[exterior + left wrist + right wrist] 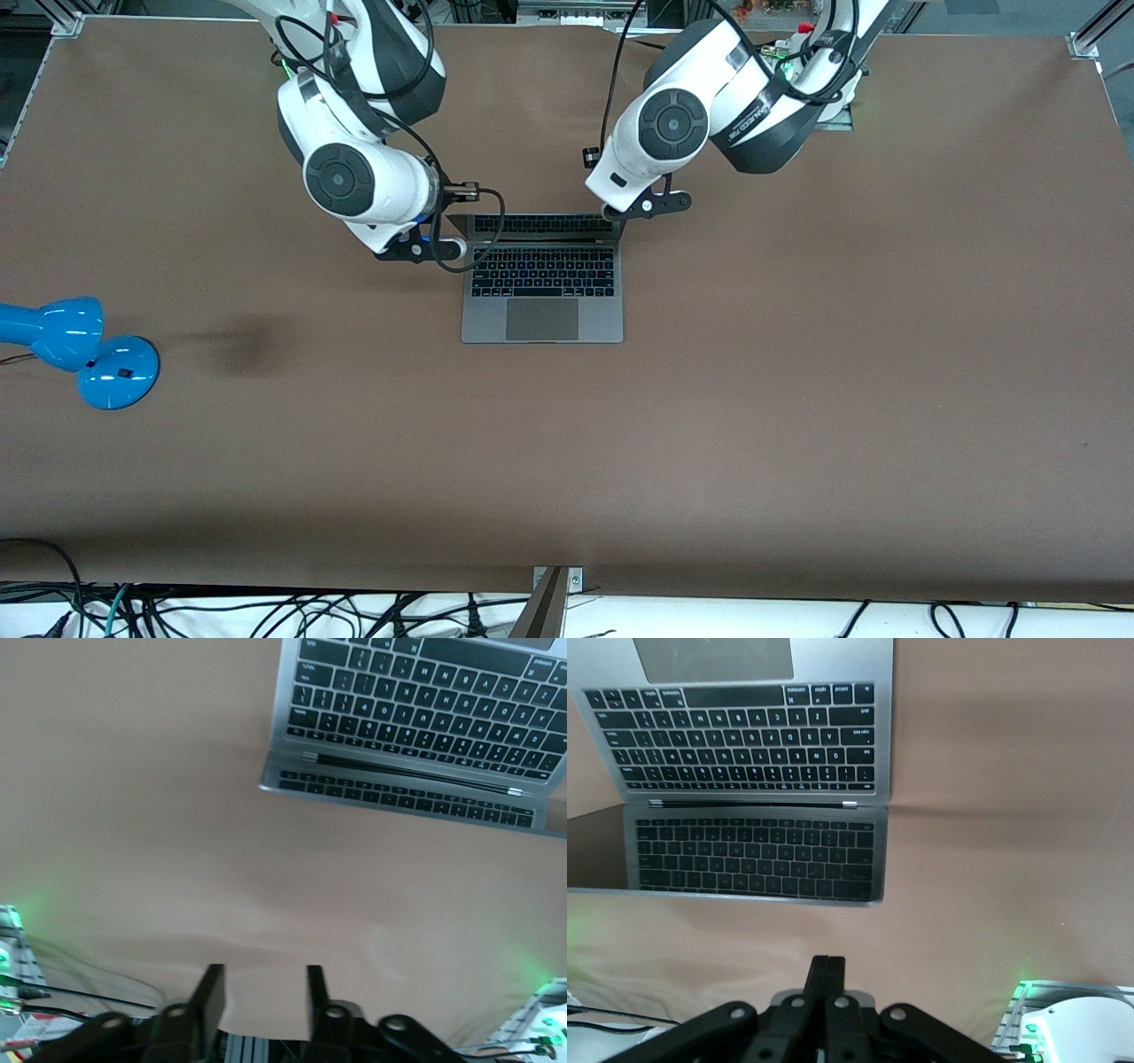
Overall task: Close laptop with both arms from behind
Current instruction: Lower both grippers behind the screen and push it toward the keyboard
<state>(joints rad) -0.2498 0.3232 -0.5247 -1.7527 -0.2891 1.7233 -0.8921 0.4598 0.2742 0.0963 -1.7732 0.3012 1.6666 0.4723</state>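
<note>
The grey laptop (541,306) lies open in the middle of the table, its lid (542,225) tilted up toward the robots' bases. In both wrist views the dark screen (753,855) (407,793) mirrors the black keyboard (740,735) (425,700). My right arm (354,182) hangs by the lid's corner at its end of the table, and the right gripper (827,979) is shut on nothing over bare table between lid and bases. At the other lid corner hangs my left arm (660,133). The left gripper (262,992) is open, with only table between its fingers (210,992).
A blue desk lamp (80,350) lies at the right arm's end of the table, nearer to the front camera than the laptop. Loose cables (266,611) run along the table's front edge. Brown tabletop (797,399) surrounds the laptop.
</note>
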